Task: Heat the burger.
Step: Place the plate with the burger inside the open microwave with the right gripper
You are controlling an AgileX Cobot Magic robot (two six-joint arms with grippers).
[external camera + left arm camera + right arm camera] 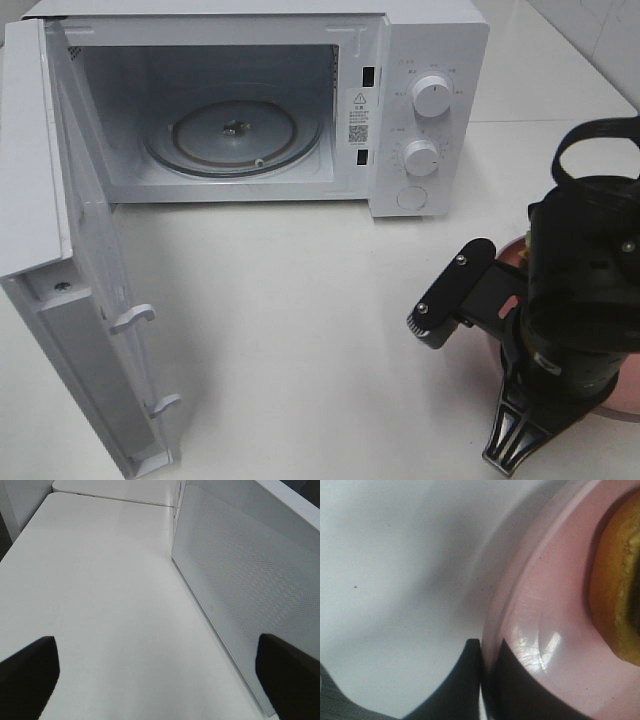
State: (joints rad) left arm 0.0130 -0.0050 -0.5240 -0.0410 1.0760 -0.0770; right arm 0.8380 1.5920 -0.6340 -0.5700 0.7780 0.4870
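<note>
The burger [618, 580] shows only in the right wrist view, as a golden-brown and yellow edge resting on a round pink plate [545, 630]. My right gripper [487, 655] is shut on that plate's rim, one finger on each side of it. From the high camera, my right arm [580, 300] covers the burger, and only slivers of the plate [622, 405] show at the table's right side. My left gripper [160, 672] is open with nothing between its fingers, hovering over bare table beside the microwave door [240, 590].
The white microwave [425, 60] stands at the back. Its door [90, 300] is swung wide open toward the front left. The glass turntable [235, 135] inside carries nothing. White table [300, 320] spreads between the door and the plate.
</note>
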